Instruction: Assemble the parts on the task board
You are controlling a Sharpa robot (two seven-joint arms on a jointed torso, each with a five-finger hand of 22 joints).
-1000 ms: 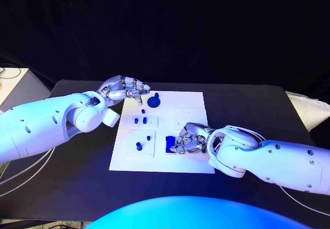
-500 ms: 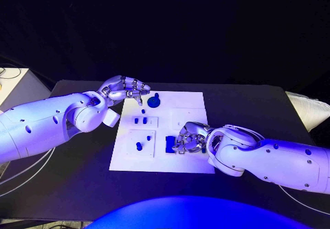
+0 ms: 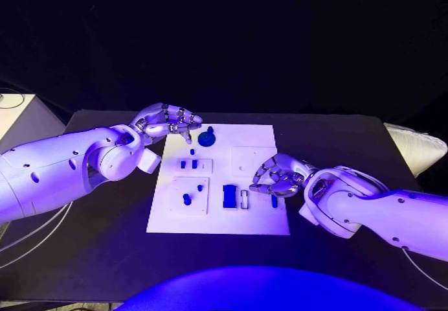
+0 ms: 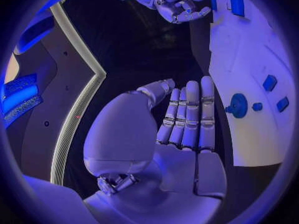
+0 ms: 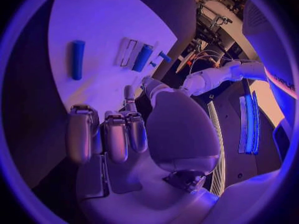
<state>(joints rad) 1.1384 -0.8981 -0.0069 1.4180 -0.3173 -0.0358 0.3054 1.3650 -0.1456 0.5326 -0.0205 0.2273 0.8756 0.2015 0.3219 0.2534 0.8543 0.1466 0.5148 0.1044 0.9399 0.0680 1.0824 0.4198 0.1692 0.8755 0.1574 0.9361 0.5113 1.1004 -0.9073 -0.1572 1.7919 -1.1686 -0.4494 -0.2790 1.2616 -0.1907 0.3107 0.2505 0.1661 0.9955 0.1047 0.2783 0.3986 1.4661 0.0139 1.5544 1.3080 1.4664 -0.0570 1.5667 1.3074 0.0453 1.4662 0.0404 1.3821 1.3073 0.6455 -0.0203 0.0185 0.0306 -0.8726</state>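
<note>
Your right hand [image 3: 277, 178], fingers curled on nothing, hangs just beyond the slim blue peg [image 3: 274, 201] lying near-to-far on the task board [image 3: 257, 223]; left hand [image 3: 170, 121], also empty and curled, is farther.

Black bench [image 3: 355, 139] in front of me, dark matte top. White task board [image 3: 252, 139] lies flat near its middle, long side running away from me. Small blue parts [image 3: 230, 195] sit on the board. I see bare bench on both sides of it.
</note>
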